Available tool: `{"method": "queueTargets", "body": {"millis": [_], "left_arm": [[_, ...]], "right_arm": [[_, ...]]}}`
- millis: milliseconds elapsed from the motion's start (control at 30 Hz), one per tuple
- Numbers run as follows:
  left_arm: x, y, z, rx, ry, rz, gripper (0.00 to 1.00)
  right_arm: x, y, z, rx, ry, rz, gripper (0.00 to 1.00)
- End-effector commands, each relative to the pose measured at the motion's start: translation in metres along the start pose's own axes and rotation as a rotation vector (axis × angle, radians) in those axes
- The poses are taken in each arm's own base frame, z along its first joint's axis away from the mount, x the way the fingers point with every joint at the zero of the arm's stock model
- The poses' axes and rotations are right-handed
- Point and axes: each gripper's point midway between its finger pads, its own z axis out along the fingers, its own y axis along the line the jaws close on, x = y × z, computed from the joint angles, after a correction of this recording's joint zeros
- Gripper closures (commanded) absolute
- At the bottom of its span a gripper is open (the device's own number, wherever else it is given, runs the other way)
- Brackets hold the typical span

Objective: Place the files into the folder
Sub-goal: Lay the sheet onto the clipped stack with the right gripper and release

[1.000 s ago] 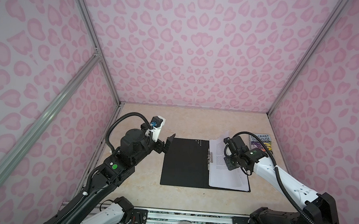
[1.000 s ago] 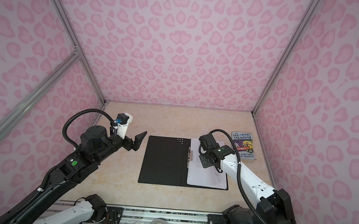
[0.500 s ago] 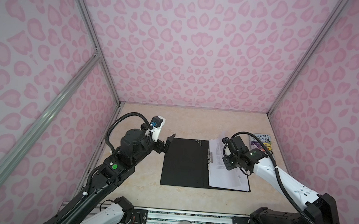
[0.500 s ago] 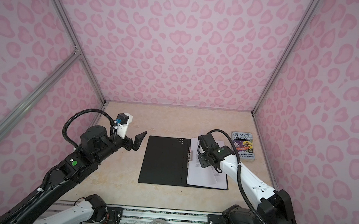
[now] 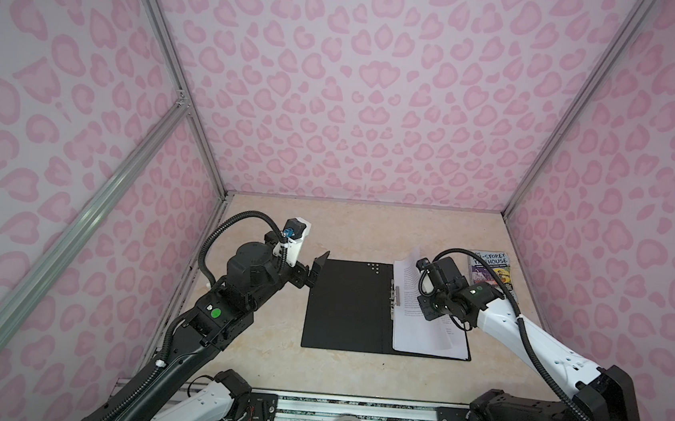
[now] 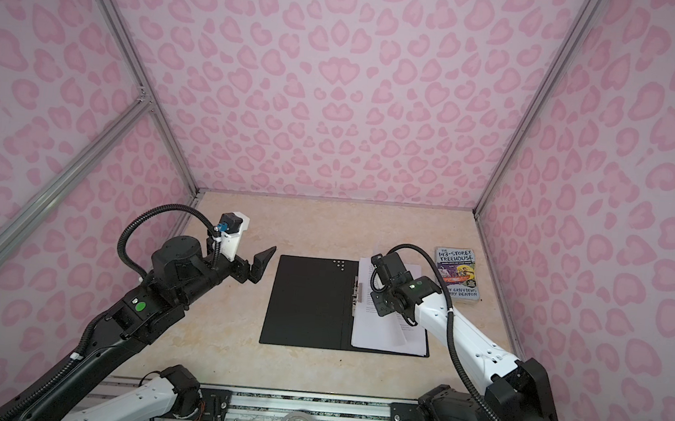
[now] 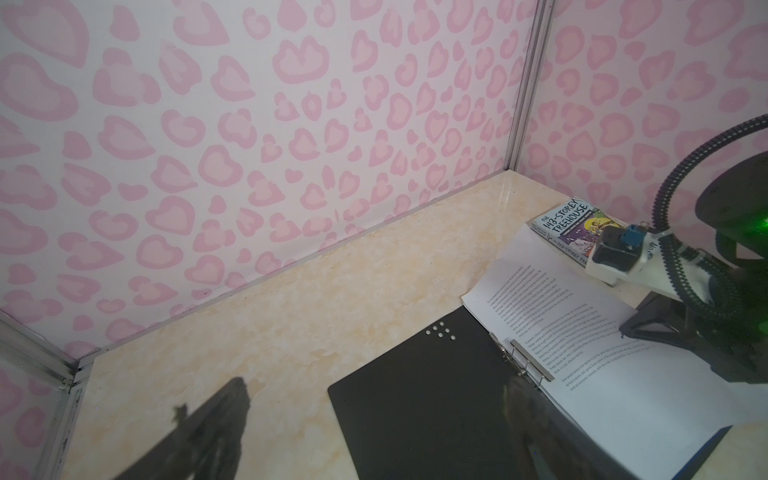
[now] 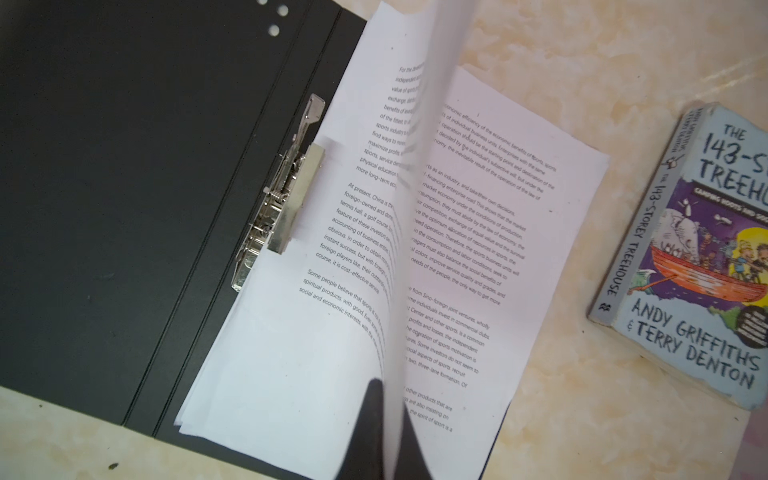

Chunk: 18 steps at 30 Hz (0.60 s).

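Observation:
The folder lies open and flat in both top views, black inside up. The files, white sheets of printed text, rest on its right half beside the metal spine clip. My right gripper is shut on the free edge of the upper sheets and holds them standing up and curled above the rest of the stack. In a top view it sits over the files. My left gripper hangs open just off the folder's far left corner, holding nothing.
A small colourful paperback book lies flat at the far right, close to the files and the right wall. Pink patterned walls enclose the table on three sides. Bare tabletop stretches behind the folder.

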Motion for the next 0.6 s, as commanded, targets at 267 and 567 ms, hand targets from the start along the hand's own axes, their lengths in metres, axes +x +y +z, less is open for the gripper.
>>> {"method": "queueTargets", "body": {"millis": [267,567], "left_arm": [[-0.003,0.002,0.0,-0.01,-0.015,0.001,0.03],[-0.004,0.002,0.0,-0.013,-0.019,-0.001,0.03]], "right_arm": [[0.0,-0.019,-0.004,0.112,0.003,0.032,0.62],[-0.003,-0.057,-0.018,0.264,-0.017,0.135,0.02]]}}
